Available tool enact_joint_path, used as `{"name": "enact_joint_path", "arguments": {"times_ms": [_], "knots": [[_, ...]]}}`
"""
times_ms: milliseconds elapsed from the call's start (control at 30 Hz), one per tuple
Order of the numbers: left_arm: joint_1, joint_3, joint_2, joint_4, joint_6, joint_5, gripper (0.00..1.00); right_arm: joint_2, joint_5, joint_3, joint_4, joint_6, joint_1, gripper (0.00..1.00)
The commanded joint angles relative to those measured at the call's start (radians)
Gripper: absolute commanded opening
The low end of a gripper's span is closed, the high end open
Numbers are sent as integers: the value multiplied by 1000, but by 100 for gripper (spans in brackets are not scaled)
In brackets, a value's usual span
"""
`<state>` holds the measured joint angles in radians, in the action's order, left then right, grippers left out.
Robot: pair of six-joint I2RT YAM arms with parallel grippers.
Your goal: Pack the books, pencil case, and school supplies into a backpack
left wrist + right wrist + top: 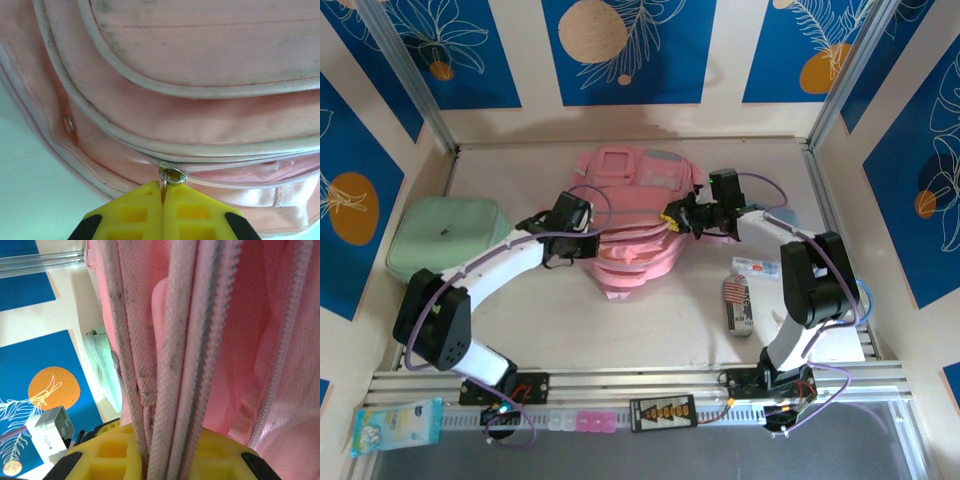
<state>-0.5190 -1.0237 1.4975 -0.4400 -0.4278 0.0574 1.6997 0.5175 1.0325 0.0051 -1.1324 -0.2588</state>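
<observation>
Left claw [163, 194] is pressed together on the zipper pull [170, 176], its tab pinched flat between the pads [135, 212]. The backpack [210, 65] rises directly ahead of it. Right claw [156, 452] pinches the bag's piped edge [175, 340] (several seams bunched in the jaws), I judge to brace the fabric so the zip can run. Flag-print pack [737, 298] lies on the table [650, 325] behind my right claw, toward that arm's base. No brand or writing legible anywhere; print too small.

The backpack [200, 60] is matt pink woven cloth with grubby pale piping. Just above the left end effector [163, 194], of matt yellow plastic, the zip pull [172, 176] is shiny metal.
</observation>
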Motion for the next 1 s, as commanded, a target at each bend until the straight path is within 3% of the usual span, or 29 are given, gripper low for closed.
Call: {"name": "enact_joint_path", "arguments": {"times_ms": [0,167,300,367,600,967], "knots": [[20,-11,-15,31,101,70,0,-44,-31,-2,-12,61,75,11],[-27,-68,-3,112,137,180,0,-108,12,-97,129,-34,68,31],[-118,-119,15,144,141,152,0,-180,-10,-169,189,-191,42,54],[-150,-128,31,170,124,147,0,-220,-63,-193,164,-245,13,60],[-206,-129,85,225,94,163,0,-328,-288,-206,-1,-282,-85,62],[-217,-125,107,233,93,190,0,-184,-369,-130,9,-316,-153,59]]}}
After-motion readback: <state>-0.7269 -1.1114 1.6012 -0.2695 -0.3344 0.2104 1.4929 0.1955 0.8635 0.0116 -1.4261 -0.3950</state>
